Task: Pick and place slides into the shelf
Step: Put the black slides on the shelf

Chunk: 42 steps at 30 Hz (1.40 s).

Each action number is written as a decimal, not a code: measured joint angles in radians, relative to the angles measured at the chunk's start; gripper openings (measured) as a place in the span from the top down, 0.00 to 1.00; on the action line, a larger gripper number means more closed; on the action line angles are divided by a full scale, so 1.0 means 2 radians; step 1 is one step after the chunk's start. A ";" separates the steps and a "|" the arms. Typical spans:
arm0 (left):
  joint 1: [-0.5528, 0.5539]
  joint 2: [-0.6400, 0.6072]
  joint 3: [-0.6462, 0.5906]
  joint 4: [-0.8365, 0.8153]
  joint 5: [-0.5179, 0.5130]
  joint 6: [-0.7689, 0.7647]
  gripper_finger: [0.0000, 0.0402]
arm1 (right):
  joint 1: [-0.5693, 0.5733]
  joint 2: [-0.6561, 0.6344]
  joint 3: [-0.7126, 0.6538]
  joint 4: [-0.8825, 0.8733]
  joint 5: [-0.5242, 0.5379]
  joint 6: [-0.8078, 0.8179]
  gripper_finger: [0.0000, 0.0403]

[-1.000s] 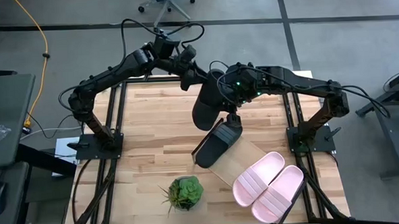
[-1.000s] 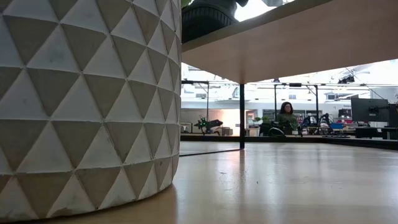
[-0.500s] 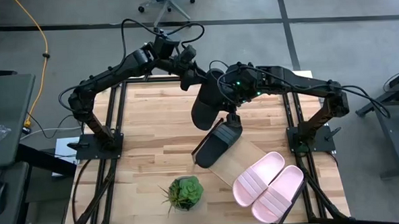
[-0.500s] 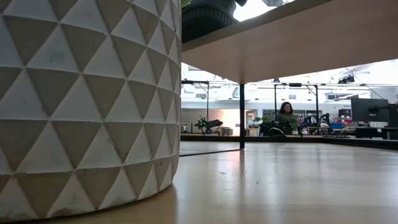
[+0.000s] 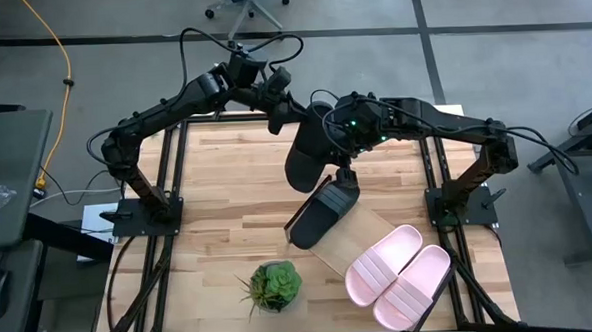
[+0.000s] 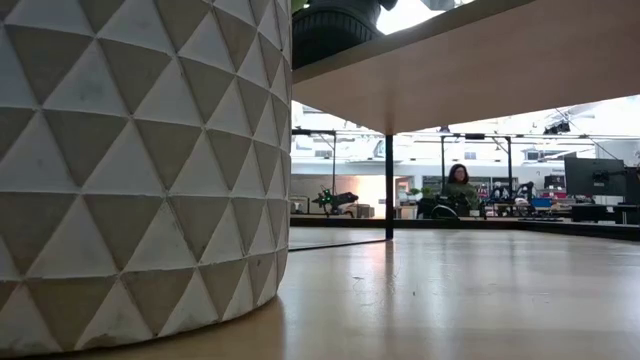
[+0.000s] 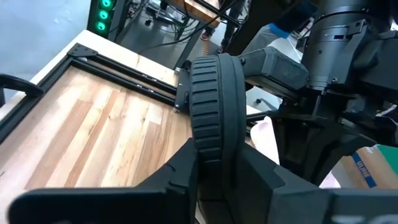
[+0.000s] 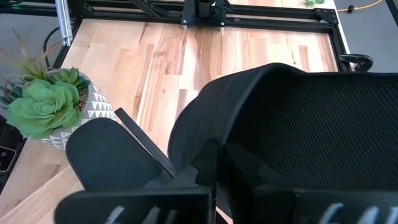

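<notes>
We reach in from both sides of the high view, our two dark arms bent at the elbow and meeting above the frame's centre. Our left gripper (image 5: 286, 114) sits just left of centre in the upper half, wrist angled down to the right, its two dark fingers (image 7: 186, 163) closed against the ribbed black strap of a black slide sandal (image 5: 308, 150). Our right gripper (image 5: 332, 149) comes in from the right at the frame's centre, forearm nearly level, its fingers clamped on that same sandal's edge.
</notes>
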 joint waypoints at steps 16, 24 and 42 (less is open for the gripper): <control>0.000 0.000 0.000 0.002 -0.007 0.006 0.87 | 0.000 0.000 0.000 0.000 0.013 0.004 0.99; 0.000 0.000 0.000 0.006 -0.019 0.011 0.88 | -0.008 -0.001 0.000 0.021 0.035 0.018 0.89; 0.000 0.001 0.000 0.227 -0.087 -0.007 0.89 | -0.098 -0.139 -0.038 0.075 0.211 0.146 0.74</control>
